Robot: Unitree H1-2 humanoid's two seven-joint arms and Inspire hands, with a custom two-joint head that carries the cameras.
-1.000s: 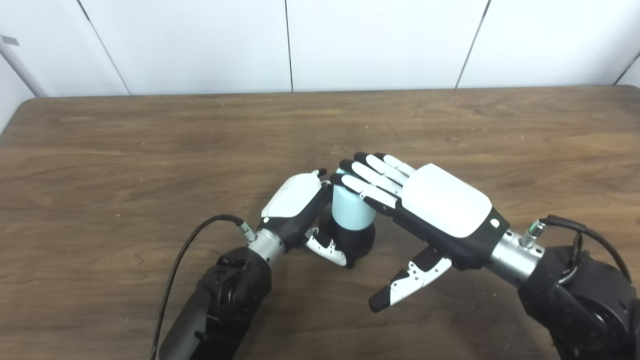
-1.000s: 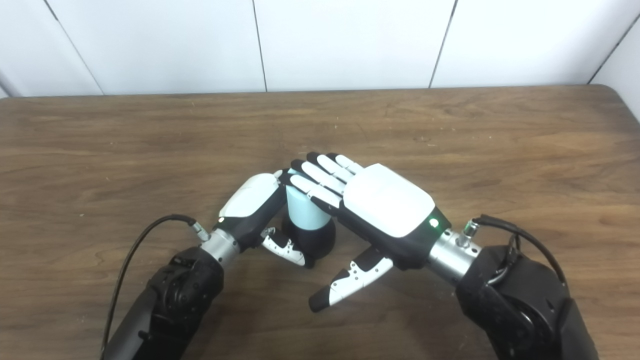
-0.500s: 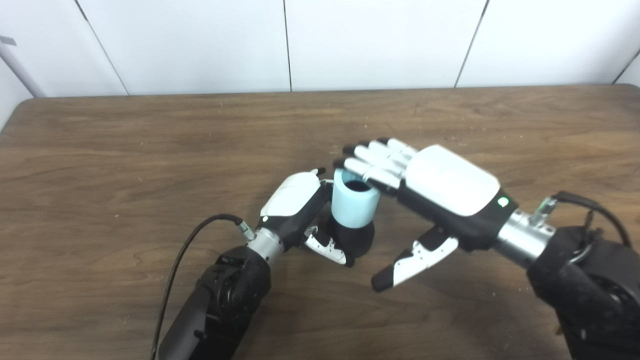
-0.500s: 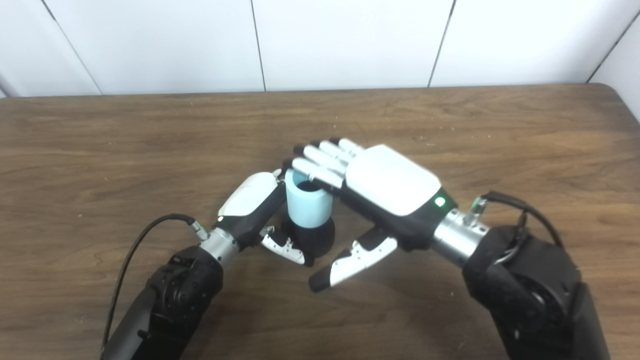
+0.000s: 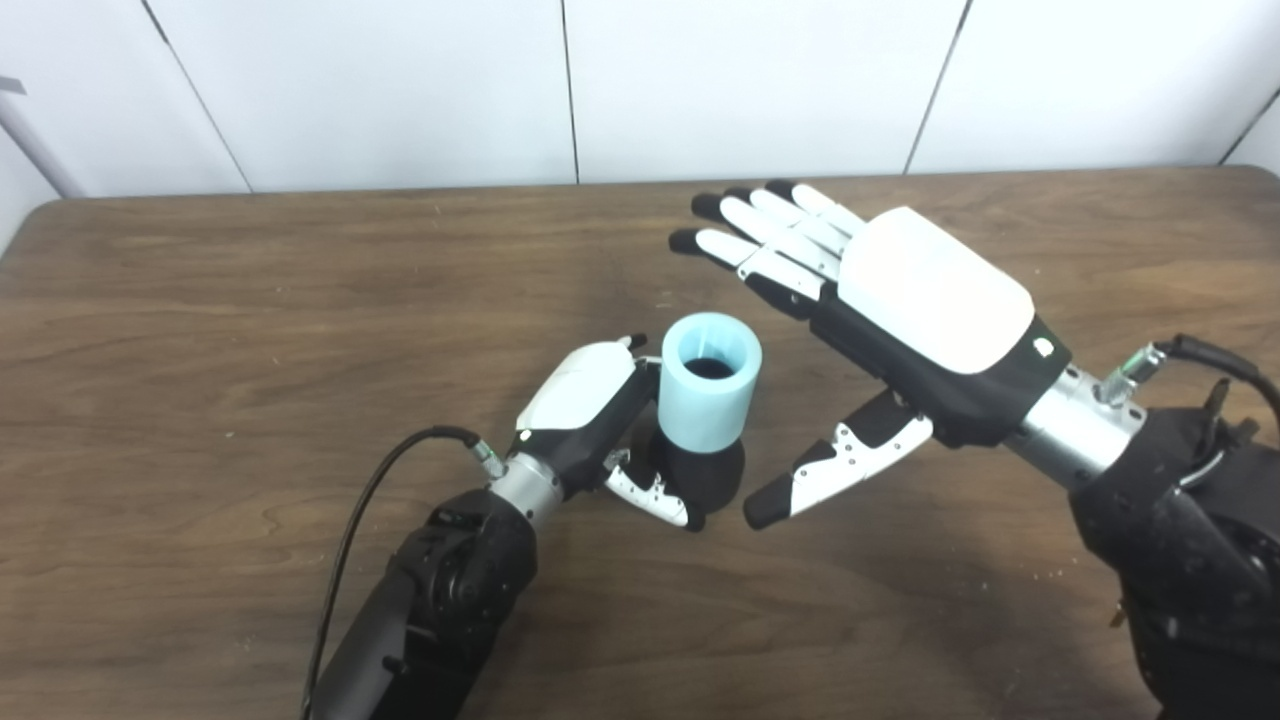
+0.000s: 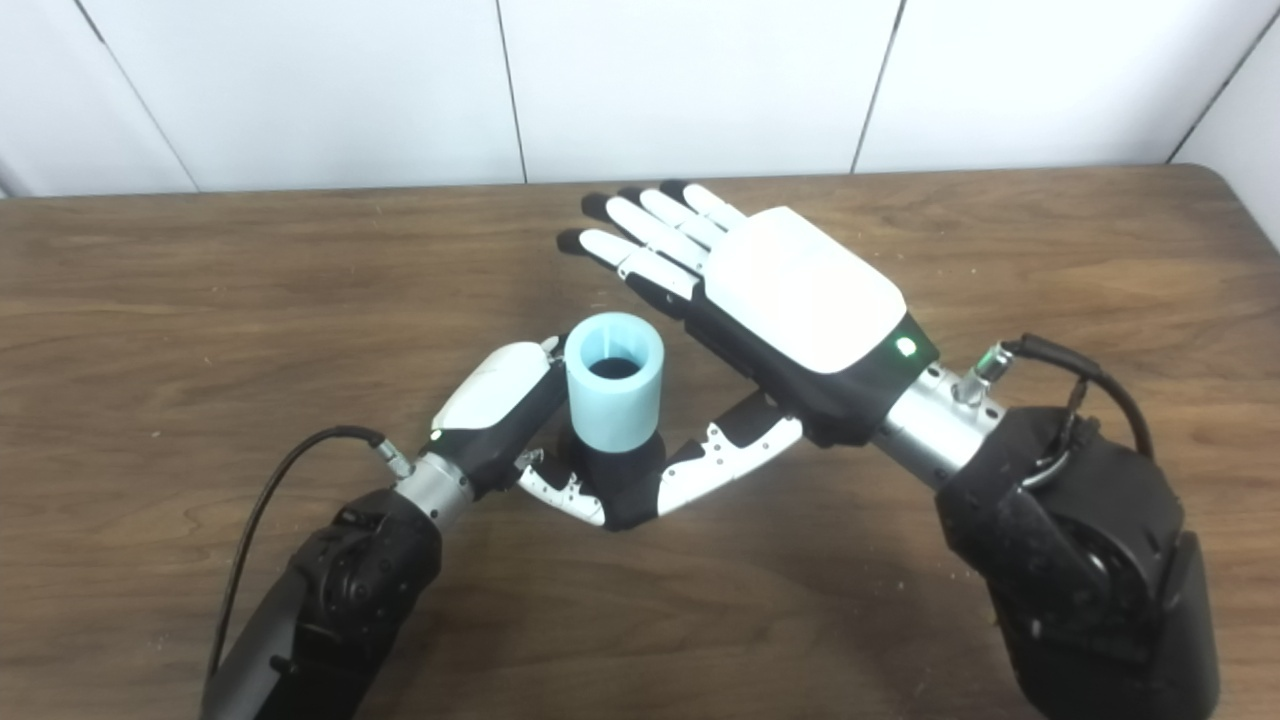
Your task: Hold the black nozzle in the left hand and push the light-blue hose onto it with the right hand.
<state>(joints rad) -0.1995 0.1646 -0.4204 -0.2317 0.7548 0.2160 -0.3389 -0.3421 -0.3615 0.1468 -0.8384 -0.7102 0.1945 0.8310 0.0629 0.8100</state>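
A short light-blue hose (image 5: 709, 393) stands upright on the black nozzle (image 5: 704, 478) at the table's middle, its open top facing up. My left hand (image 5: 590, 405) is shut on the black nozzle, fingers around its far side and thumb across the front of its base. My right hand (image 5: 890, 305) hovers open to the right of and above the hose, palm down, fingers stretched out flat and pointing up-left, clear of the hose. Its thumb (image 5: 830, 472) hangs down beside the nozzle without touching it.
The brown wooden table (image 5: 250, 300) runs back to a white panelled wall. A black cable (image 5: 390, 480) loops off my left wrist, and another (image 5: 1200, 355) off my right wrist.
My right hand has lifted off the hose's top and moved up and to the right, uncovering its open end. The left hand, nozzle and hose have stayed put.
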